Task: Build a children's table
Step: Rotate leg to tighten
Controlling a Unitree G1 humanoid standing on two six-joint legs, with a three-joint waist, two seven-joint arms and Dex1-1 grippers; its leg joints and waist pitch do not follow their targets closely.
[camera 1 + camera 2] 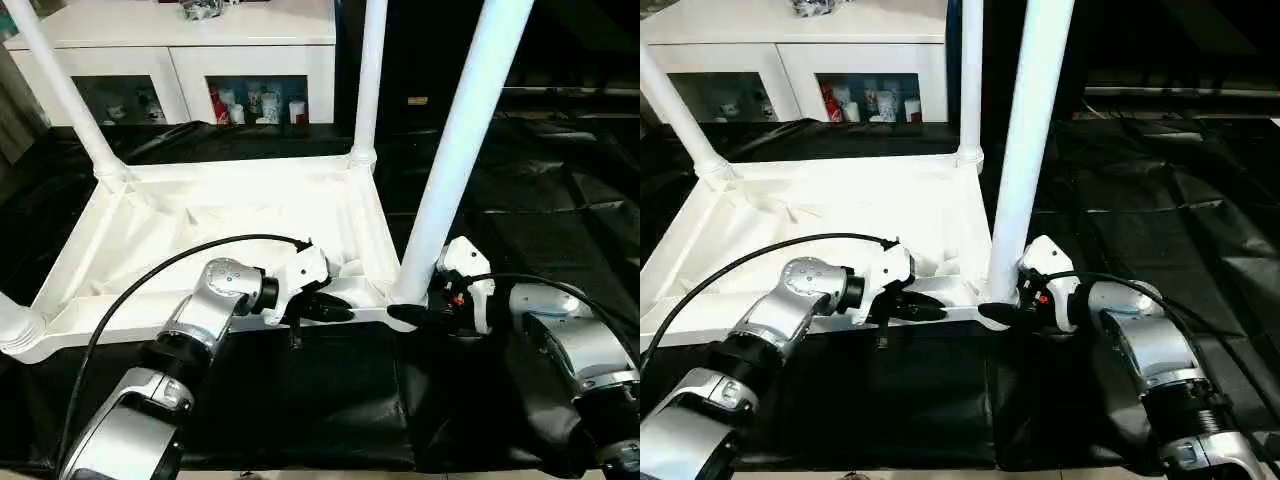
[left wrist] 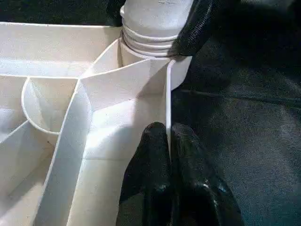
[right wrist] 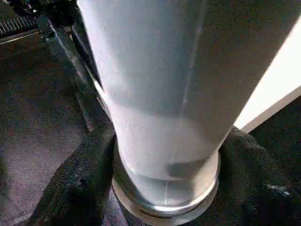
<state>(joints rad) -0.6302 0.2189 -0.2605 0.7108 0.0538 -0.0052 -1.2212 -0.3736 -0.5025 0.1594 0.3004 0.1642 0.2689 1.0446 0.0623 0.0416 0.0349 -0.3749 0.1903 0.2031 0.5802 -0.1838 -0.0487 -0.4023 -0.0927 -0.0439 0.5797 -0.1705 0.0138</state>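
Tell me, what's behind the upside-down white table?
Behind the tabletop stands a white cabinet with glass doors; small bottles and boxes show inside. Two far legs cover parts of it, so what sits behind them can't be seen.

White cabinet (image 1: pixel 200 60) (glass doors) behind the black-covered work table (image 1: pixel 540 200).

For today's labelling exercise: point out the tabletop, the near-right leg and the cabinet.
tabletop (image 1: pixel 215 215): left eye view, on its ribbed underside.
near-right leg (image 1: pixel 455 150): left eye view, midway up the tube.
cabinet (image 1: pixel 250 62): left eye view, on its white front.
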